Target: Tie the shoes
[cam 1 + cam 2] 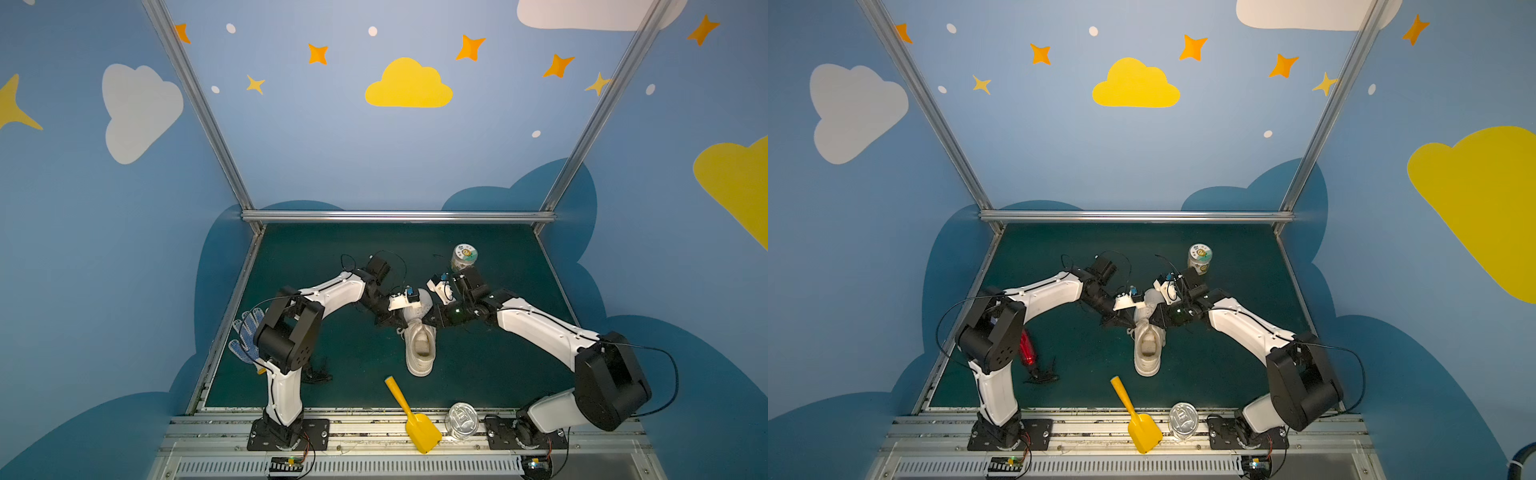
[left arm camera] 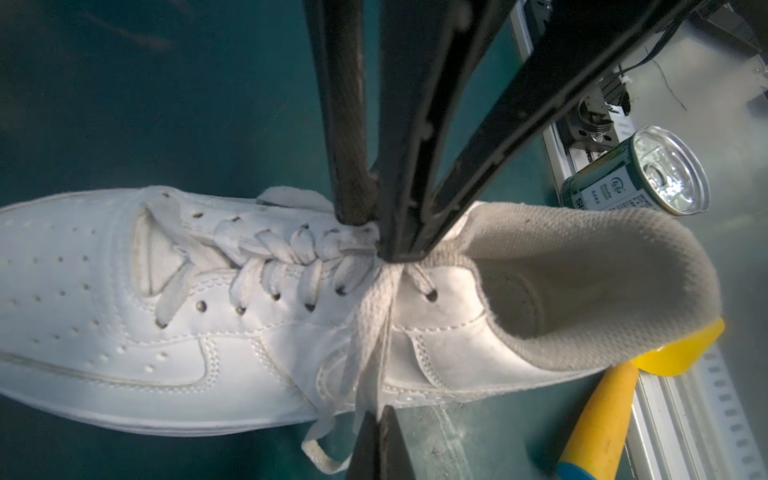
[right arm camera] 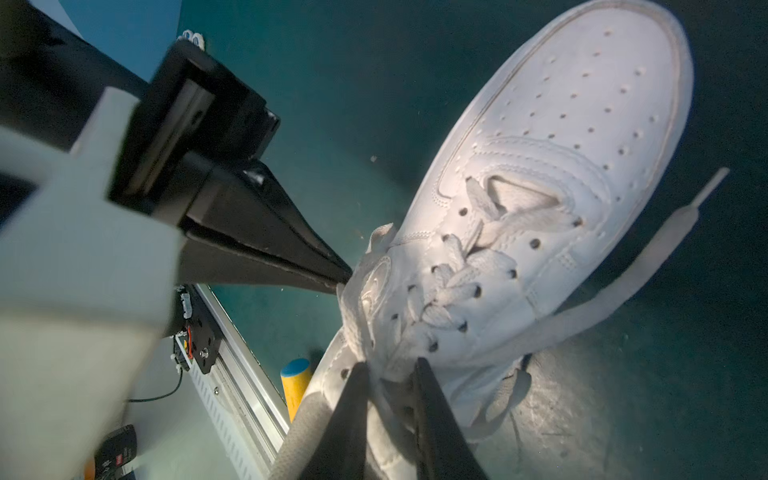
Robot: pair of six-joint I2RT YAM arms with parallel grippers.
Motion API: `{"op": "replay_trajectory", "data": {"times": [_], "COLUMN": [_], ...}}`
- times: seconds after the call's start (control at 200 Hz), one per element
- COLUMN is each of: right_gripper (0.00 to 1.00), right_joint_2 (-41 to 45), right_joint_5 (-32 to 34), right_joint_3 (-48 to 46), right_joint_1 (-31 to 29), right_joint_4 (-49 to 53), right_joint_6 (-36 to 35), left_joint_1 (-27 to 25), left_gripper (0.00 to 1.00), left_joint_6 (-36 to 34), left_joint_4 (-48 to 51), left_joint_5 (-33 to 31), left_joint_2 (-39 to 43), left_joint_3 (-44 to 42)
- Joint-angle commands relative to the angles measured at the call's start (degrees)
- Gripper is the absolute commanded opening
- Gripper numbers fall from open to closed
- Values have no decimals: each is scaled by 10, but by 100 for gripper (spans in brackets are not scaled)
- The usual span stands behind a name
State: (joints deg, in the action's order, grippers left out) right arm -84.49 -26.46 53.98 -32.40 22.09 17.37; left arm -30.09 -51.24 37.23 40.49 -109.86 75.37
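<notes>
Right beside the sneaker (image 1: 420,347), our left hand (image 2: 376,419) is clamped fully shut on the laces (image 2: 370,332) trailing down from the top eyelets. Our right hand (image 3: 390,368) sits slightly parted around the lace crossing; we can't tell if it's actually gripping. Sneaker's standing mid bench (image 1: 498,365), toe toward the back wall (image 1: 395,166).

White sneaker (image 1: 420,340), dotted with perforations and lined in beige, on a dark teal desk (image 1: 478,365); yellow scoop (image 1: 417,424), blue-dotted white glove (image 1: 244,334), green-labelled silver can (image 2: 623,178).
</notes>
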Motion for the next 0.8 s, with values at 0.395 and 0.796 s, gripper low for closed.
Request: {"op": "replay_trajectory", "data": {"times": [0.395,0.796], "right_gripper": [23,22], "right_joint_2": [-3,-9], "right_joint_5": [20,24], "right_joint_3": [-2,-1], "right_joint_1": [3,0], "right_joint_4": [37,38], "right_joint_6": [-2,-2], "left_joint_1": [17,12], "left_gripper": [3,3], "left_joint_6": [-5,5], "left_joint_4": [5,14], "left_joint_5": [-37,-102], "left_joint_2": [41,54], "left_joint_3": [-19,-20]}}
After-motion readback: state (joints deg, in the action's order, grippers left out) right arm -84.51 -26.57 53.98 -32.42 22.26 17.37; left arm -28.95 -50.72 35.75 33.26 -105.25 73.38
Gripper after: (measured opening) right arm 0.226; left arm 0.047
